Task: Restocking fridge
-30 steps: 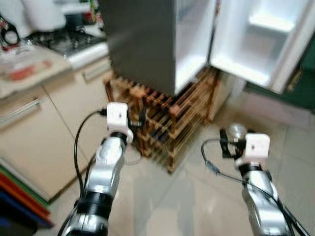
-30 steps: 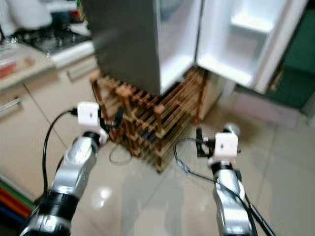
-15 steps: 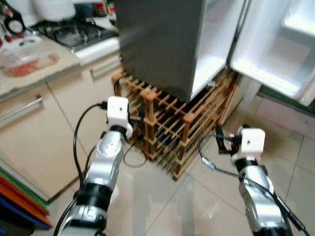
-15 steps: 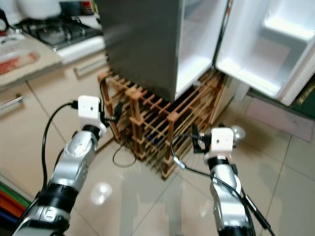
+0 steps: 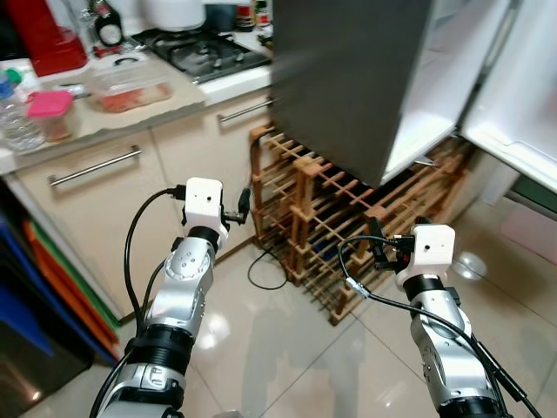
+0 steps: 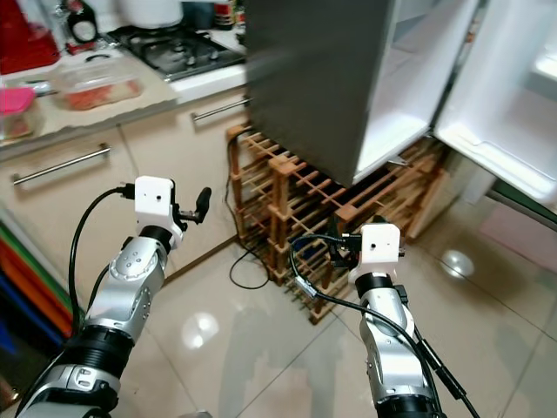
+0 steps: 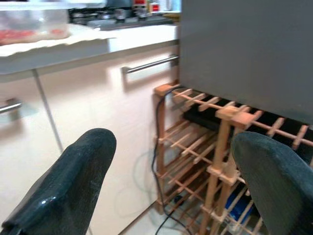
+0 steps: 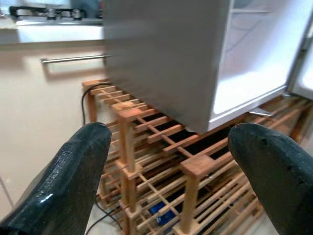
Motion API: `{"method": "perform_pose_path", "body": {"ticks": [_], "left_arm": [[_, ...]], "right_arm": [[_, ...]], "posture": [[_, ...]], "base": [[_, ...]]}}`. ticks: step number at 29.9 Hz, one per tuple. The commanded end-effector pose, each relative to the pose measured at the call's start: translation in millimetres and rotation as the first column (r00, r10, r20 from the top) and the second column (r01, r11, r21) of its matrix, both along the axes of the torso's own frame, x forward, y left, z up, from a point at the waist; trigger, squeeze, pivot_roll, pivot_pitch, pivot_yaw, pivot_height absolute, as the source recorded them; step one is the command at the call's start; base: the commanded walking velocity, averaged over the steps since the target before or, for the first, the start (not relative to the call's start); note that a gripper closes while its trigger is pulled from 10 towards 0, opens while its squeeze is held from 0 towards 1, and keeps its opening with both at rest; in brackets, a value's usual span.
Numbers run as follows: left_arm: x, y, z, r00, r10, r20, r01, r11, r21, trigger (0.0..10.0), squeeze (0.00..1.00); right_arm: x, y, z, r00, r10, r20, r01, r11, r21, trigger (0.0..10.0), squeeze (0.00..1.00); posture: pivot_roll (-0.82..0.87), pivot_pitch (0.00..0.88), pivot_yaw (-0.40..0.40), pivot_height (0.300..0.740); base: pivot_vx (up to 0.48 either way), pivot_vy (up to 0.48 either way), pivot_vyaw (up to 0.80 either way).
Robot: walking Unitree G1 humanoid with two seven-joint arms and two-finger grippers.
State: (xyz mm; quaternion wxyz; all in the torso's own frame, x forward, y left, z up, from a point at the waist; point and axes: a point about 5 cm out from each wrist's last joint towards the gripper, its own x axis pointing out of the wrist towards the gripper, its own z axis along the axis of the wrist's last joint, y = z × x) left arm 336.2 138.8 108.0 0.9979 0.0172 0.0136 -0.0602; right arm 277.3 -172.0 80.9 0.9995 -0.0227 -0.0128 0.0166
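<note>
- Fingers of the left gripper stand spread wide with nothing between them, held up in the air just short of the cream cabinet front.
- The right gripper is likewise spread and empty, levelled at the wooden rack straight ahead of its tips.
- Above and beyond both sets of fingers stands the fridge, perched on that rack, its door swung open past the right gripper and white shelves bare inside.
- Out past the left gripper, up on the worktop, wait the likely stock: a clear tub of red food, a pink-lidded pot and a water bottle.
- In the past second the whole view has swung toward the counter: the tub, once at the far edge of the head views, now sits well inside them, while the fridge door has slid off toward the right edge.
- The robot appears to be turning from the open fridge to fetch goods; nothing has yet been picked up, so the restocking looks barely begun.
</note>
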Motion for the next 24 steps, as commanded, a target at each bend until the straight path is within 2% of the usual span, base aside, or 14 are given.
{"method": "perform_pose_path", "body": {"ticks": [1, 6, 12, 16, 24], "left_arm": [[1.9, -5.7, 4, 1.000, -0.014, 0.018, 0.014, 1.000, 0.018, 10.0, 0.00], [1.5, -6.2, 4, 1.000, -0.012, 0.021, 0.011, 0.999, 0.033, 10.0, 0.00], [3.4, -3.4, 19, 0.995, 0.028, 0.092, -0.025, 0.999, -0.033, 10.0, 0.00], [5.9, -4.9, 31, 0.991, 0.037, 0.131, -0.029, 0.998, -0.059, 10.0, 0.00], [6.4, -3.7, 30, 0.991, 0.055, 0.122, -0.046, 0.996, -0.074, 10.0, 0.00]], "right_arm": [[2.2, 0.6, 0, 1.000, 0.013, -0.005, -0.013, 1.000, -0.009, 10.0, 0.00], [2.3, 1.1, 1, 1.000, 0.017, -0.005, -0.017, 1.000, -0.004, 10.0, 0.00], [3.3, 1.7, 2, 1.000, 0.025, 0.007, -0.025, 1.000, -0.013, 10.0, 0.00], [3.7, 2.4, 3, 1.000, 0.029, 0.009, -0.029, 0.999, -0.014, 10.0, 0.00], [5.3, 3.0, 3, 0.999, 0.031, 0.011, -0.031, 0.999, -0.011, 10.0, 0.00]], "posture": [[-0.01, 0.006, 0.028, 0.740], [-0.01, 0.006, 0.028, 0.740], [-0.01, 0.008, 0.027, 0.740], [-0.01, 0.007, 0.026, 0.740], [-0.01, 0.000, 0.030, 0.740]], "base": [[0.000, 0.000, 0.46], [0.000, 0.000, 0.45], [0.000, 0.000, 0.42], [0.411, 0.000, 0.42], [0.469, 0.000, 0.42]]}}
